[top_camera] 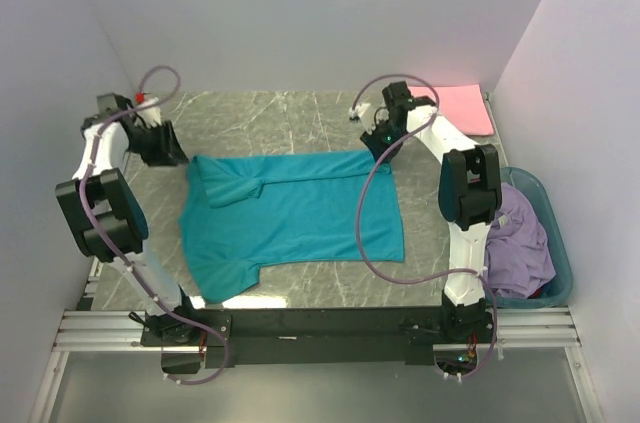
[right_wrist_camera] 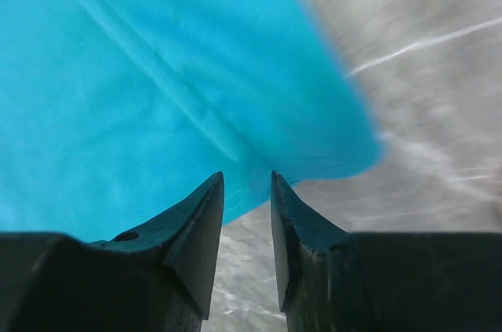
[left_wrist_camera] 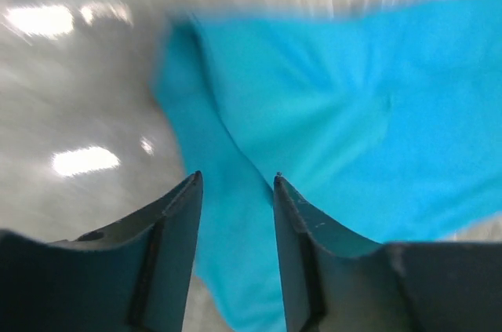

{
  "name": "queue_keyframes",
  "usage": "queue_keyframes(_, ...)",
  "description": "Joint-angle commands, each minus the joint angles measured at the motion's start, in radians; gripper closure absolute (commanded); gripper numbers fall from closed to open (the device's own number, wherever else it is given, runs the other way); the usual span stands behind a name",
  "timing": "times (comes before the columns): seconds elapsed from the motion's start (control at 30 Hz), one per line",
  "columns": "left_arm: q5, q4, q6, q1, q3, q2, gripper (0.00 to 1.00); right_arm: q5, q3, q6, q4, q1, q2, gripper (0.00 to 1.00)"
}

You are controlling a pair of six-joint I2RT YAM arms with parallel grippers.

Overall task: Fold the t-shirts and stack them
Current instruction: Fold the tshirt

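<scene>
The left claw is partly open and holds nothing, just above the left edge of the soft teal cloth t-shirt. The right claw is open a narrow bit, also empty, above the shirt's far right corner. The shirt lies spread on the grey stone-look table

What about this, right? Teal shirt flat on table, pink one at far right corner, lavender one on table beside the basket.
Wrong on the lavender shirt: it lies inside the basket, not beside it, as top external shows. Teal shirt flat on the table, pink one at far right corner: right.
</scene>
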Motion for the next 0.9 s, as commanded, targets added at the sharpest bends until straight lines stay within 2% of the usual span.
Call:
queue_keyframes(0.0, 0.065, 0.01, -0.011, 0.025, 0.154, 0.076, 0.52, -0.08, 0.186, 0.067, -0.061, -0.016, -0.013, 0.62)
queue_keyframes(0.13, 0.096, 0.047, -0.086, 0.027, 0.243, 0.189, 0.5, 0.006, 0.304, 0.156, -0.038, -0.018, 0.096, 0.63)
queue_keyframes(0.27, 0.131, 0.077, -0.138, 0.022, 0.3, 0.265, 0.47, 0.064, 0.392, 0.161, -0.056, -0.019, 0.173, 0.64)
queue_keyframes(0.67, 0.142, 0.168, -0.252, -0.016, 0.269, 0.355, 0.44, 0.123, 0.279, 0.107, -0.016, -0.015, 0.216, 0.63)
queue_keyframes(0.87, 0.133, 0.171, -0.275, -0.021, 0.264, 0.406, 0.45, 0.143, 0.283, 0.101, -0.012, -0.009, 0.226, 0.68)
